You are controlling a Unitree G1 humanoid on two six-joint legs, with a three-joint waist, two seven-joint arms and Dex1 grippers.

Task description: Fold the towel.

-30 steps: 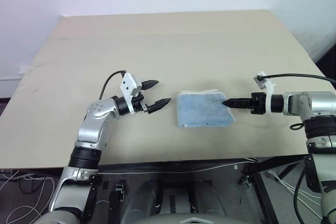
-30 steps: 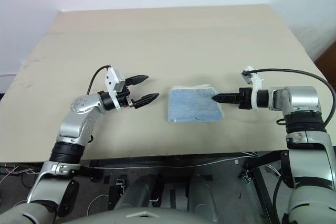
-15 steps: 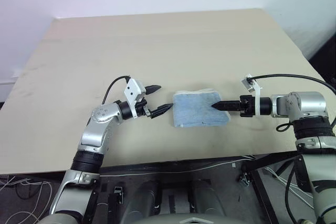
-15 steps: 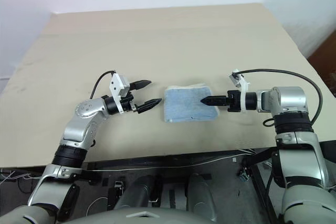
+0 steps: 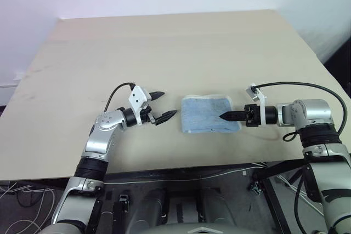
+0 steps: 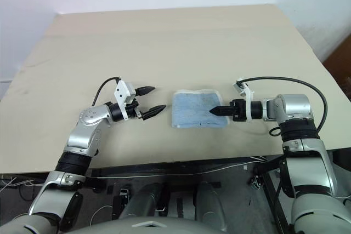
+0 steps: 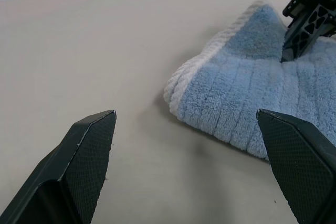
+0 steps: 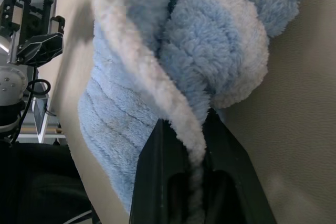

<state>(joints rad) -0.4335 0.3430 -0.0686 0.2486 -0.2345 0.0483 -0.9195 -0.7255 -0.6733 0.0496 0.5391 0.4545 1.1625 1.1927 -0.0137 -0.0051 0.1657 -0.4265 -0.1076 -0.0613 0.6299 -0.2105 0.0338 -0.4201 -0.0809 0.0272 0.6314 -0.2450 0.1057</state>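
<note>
Right gripper [image 5: 222, 116]: fingers pressed together on the towel [image 5: 210, 114], pinching a fold of the white-edged layer at the towel's right edge. Right wrist view confirms it: the white stitched edging [image 8: 178, 114] runs down between the two black fingers [image 8: 149, 177], which are clamped on it with almost no gap. The gripper comes in from the robot's right, angled slightly down, tip over the right part of the towel.

Left gripper [image 5: 163, 106]: fingers spread wide, holding nothing, touching nothing. It sits just off the towel's left edge, pointing across towards it, with a strip of bare table [image 5: 164, 47] between fingertips and cloth. In the left wrist view the two black fingers [image 7: 86, 156] frame the towel's near corner [image 7: 181, 85], and the right gripper's finger [image 7: 304, 30] is visible pressing onto the cloth at the far side.

Towel: light blue terry, already folded into a compact, roughly square stack, lying flat on the beige table near its front edge, between the two grippers. White edging shows along its far and right sides. Layered folds visible at the left edge and at the right where the pinch is. Not lifted; it rests on the table.
</note>
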